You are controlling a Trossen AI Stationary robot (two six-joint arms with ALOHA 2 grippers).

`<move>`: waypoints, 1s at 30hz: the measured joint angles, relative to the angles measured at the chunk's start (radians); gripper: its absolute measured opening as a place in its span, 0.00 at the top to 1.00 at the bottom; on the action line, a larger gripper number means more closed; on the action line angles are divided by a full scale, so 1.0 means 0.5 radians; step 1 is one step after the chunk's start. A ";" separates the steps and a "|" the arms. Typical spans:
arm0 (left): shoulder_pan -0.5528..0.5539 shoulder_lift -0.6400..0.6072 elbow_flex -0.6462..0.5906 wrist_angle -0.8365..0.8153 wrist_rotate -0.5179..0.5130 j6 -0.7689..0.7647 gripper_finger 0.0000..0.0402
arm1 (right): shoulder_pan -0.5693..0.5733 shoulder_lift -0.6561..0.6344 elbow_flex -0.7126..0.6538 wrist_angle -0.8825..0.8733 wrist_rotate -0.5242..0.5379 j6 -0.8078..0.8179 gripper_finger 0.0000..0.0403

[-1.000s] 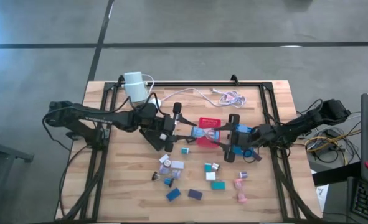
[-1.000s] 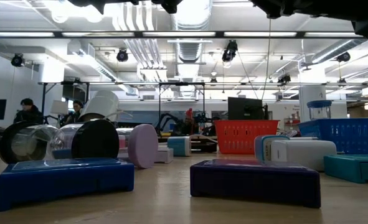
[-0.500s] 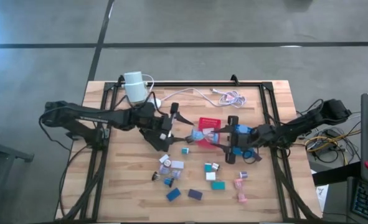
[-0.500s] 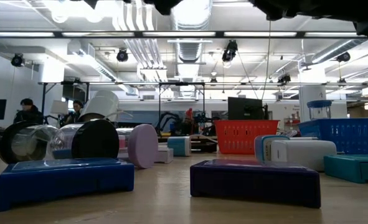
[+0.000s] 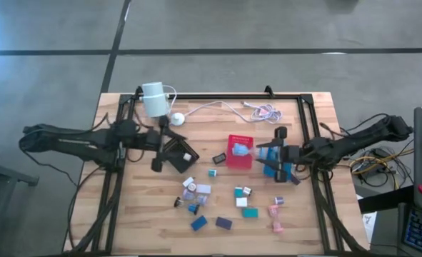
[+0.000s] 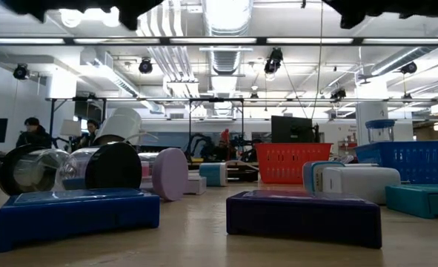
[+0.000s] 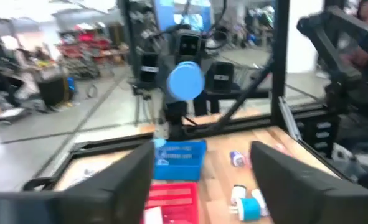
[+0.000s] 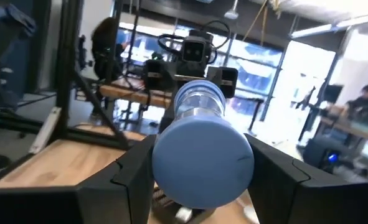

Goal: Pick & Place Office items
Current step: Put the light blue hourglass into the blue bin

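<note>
A clear cylinder with blue caps (image 5: pixel 240 151) hangs level above the red tray (image 5: pixel 239 163), and my right gripper (image 8: pixel 202 186) is shut on it. From the left wrist view its far blue cap (image 7: pixel 185 81) faces the camera. My left gripper (image 5: pixel 169 143) stands open and holds nothing at the table's left, beside the black tray (image 5: pixel 181 153), with its fingers (image 7: pixel 127 186) pointing at the cylinder. Small office items (image 5: pixel 218 203) lie scattered on the near middle of the table, among them a blue block (image 6: pixel 76 211) and a purple block (image 6: pixel 302 215). My right gripper pinches the cylinder between its two fingers at the blue-capped end (image 8: pixel 171 155) nearest the wrist. The fingers come level from the table's right and lie along the cylinder. The cylinder sticks out ahead of them, about level, lifted clear over the red tray.
A blue tray (image 5: pixel 280 168) lies under my right gripper. A white cylinder (image 5: pixel 153 98) with its cable (image 5: pixel 225 107) stands at the far left of the table. Black frame bars (image 5: pixel 307 121) run along the table's sides and far edge.
My left gripper has left the cylinder's far end and pulled back toward the table's left edge. My right gripper has drawn a little toward the right edge with the cylinder, which stays level above the red tray.
</note>
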 joint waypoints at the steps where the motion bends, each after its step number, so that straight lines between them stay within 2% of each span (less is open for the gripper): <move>1: 0.000 -0.065 -0.076 0.021 -0.030 0.000 0.48 | 0.005 -0.072 0.014 -0.117 -0.001 0.038 0.52; 7: 0.002 -0.335 -0.464 0.343 -0.066 0.036 0.90 | 0.013 -0.450 0.162 -0.909 -0.003 0.284 0.52; 9: 0.012 -0.388 -0.565 0.420 -0.066 0.060 0.97 | 0.018 -0.555 0.211 -1.107 -0.034 0.331 0.52; 11: 0.035 -0.431 -0.651 0.475 -0.067 0.062 0.97 | 0.020 -0.677 0.214 -1.231 -0.105 0.344 0.52; 14: 0.064 -0.491 -0.737 0.568 -0.073 0.055 0.96 | 0.020 -0.874 0.200 -1.231 -0.248 0.394 0.52; 21: 0.072 -0.528 -0.776 0.619 -0.135 0.076 0.96 | 0.020 -1.205 0.129 -1.560 -0.303 0.536 0.52; 30: 0.072 -0.519 -0.796 0.613 -0.138 0.093 0.96 | 0.020 -1.464 -0.114 -1.564 -0.323 0.567 0.52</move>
